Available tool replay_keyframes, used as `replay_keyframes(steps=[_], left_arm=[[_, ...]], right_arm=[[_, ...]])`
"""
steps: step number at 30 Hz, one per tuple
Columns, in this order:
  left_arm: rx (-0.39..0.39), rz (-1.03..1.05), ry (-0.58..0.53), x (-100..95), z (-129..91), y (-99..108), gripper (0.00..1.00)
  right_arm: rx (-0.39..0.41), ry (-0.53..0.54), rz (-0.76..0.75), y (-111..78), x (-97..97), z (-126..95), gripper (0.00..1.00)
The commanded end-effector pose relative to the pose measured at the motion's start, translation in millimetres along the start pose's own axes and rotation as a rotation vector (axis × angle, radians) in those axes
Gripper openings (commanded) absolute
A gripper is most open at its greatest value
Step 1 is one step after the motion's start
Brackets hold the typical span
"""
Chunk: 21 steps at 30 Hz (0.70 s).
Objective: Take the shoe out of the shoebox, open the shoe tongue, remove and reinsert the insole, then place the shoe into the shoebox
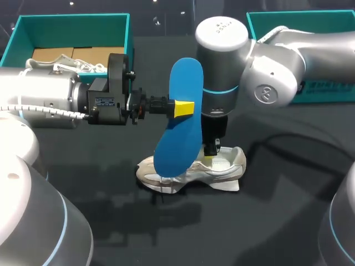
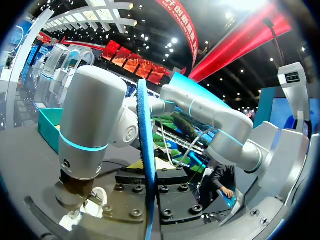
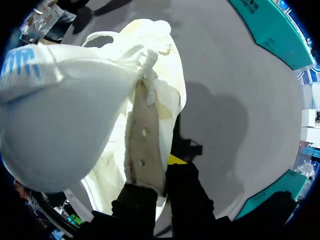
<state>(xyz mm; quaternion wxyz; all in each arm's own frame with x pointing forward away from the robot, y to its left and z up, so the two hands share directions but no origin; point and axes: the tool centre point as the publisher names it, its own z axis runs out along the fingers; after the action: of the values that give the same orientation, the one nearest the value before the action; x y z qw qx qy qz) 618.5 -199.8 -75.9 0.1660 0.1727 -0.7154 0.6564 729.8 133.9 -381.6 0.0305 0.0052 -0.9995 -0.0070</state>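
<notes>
Work table [image 1: 288, 221], dark matte top.
Black surface is spanning the lower frame of the head view, left to right; soft shadows [image 1: 166, 213] are lying across its centre and reaching toward the middle right; no seams or markings are showing.

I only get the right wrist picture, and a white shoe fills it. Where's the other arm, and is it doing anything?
Observer: The left hand holds a blue insole upright in the air, close over the shoe.
Operator: Is the shoe lifted too?
Observer: No, it rests on the dark table, toe toward the left arm's side.
Operator: And the box it goes into?
Observer: A teal shoebox stands open at the table's back left, brown card showing inside.
</notes>
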Motion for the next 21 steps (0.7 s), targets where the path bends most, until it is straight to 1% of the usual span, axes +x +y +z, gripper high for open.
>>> replay_keyframes(steps=[1, 4, 5, 7, 8, 21], left_arm=[[0.001, 0.0, 0.0, -0.8, 2, 1, 0.0], [0.001, 0.0, 0.0, -0.8, 2, 1, 0.0], [0.001, 0.0, 0.0, -0.8, 2, 1, 0.0], [0.001, 0.0, 0.0, -0.8, 2, 1, 0.0], [0.001, 0.0, 0.0, -0.8, 2, 1, 0.0], [0.001, 0.0, 0.0, -0.8, 2, 1, 0.0]], right_arm=[[-0.004, -0.02, 0.021, -8.1, 10.7, -22, 0.0], [-0.012, -0.021, 0.054, -10.9, 16.1, -33, 0.0], [-0.022, -0.015, 0.088, -12.1, 18.0, -36, 0.0], [-0.096, -0.008, 0.142, -14.6, 22.7, -42, 0.0], [-0.116, -0.01, 0.152, -15.1, 26.4, -45, 0.0], [-0.116, -0.01, 0.152, -15.1, 26.4, -45, 0.0]])
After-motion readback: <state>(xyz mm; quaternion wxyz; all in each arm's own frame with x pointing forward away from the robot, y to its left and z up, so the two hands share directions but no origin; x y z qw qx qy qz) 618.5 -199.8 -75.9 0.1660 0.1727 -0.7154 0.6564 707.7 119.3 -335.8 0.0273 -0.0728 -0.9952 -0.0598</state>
